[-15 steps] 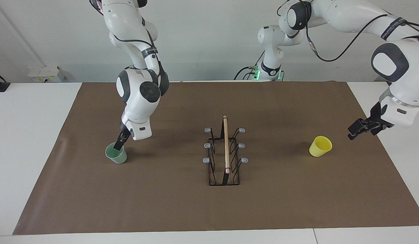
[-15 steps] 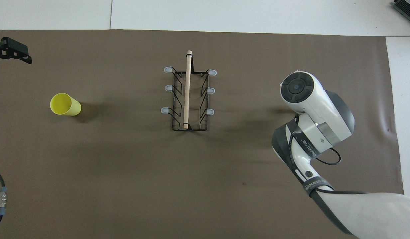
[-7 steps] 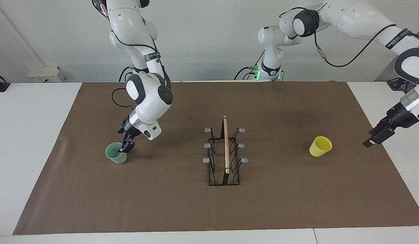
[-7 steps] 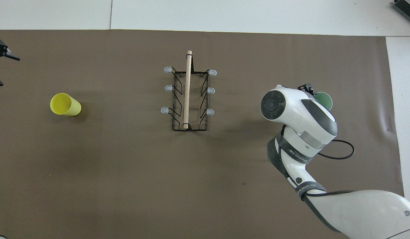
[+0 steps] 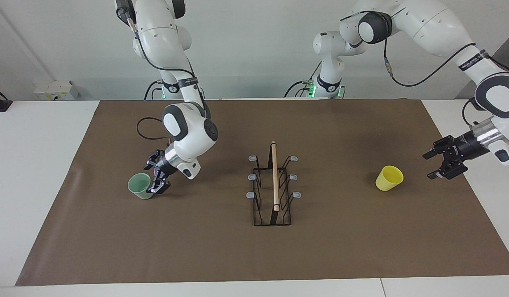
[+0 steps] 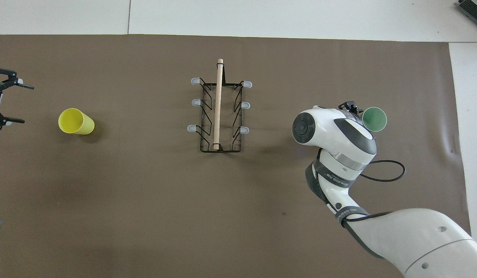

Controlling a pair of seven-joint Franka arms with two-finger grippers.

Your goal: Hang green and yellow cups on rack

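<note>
The pale green cup stands upright on the brown mat toward the right arm's end; it also shows in the overhead view. My right gripper is low and turned sideways, open, on the cup's rack side, with its fingertips close to the cup wall. The yellow cup stands toward the left arm's end, and shows in the overhead view. My left gripper is open and empty, a hand's width from the yellow cup toward the mat's edge. The rack stands mid-mat with bare prongs.
The brown mat covers most of the white table. The right arm's cable loops beside its wrist. A white socket box sits at the table's edge near the wall.
My right gripper has come out from over the green cup's mouth, turned sideways and settled beside it. My left gripper has turned, dropped and moved toward the yellow cup. Neither cup has moved.
</note>
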